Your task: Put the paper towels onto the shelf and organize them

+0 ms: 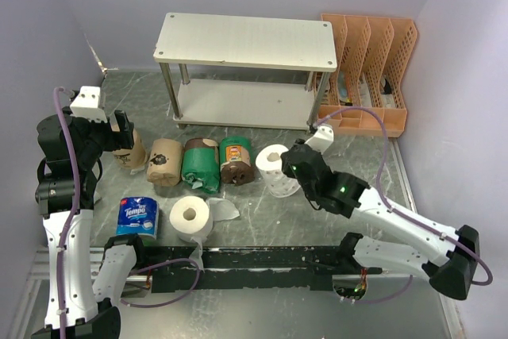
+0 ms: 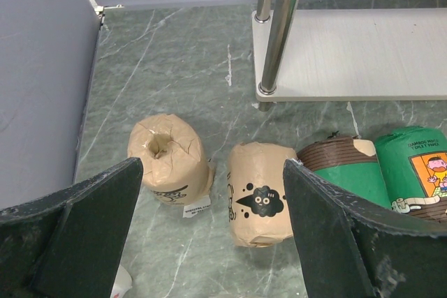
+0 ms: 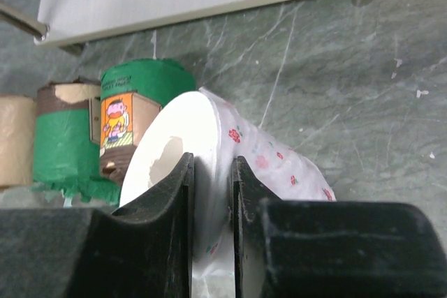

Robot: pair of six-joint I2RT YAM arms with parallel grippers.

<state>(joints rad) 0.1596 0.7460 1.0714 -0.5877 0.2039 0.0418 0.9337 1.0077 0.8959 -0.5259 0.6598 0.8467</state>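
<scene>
The shelf stands at the back with both off-white boards bare. In front of it lie a row of paper towels: two tan rolls, two green-wrapped rolls and a bare white flower-print roll. My right gripper is shut on this white roll's wall, one finger at the core, the other outside. My left gripper hangs open above the tan rolls, touching neither. Nearer me stand a second white roll and a blue Tempo roll.
An orange slotted file rack stands right of the shelf, against the right wall. Purple walls close in the left, back and right sides. A black rail runs across the near edge. A loose torn sheet lies beside the near white roll.
</scene>
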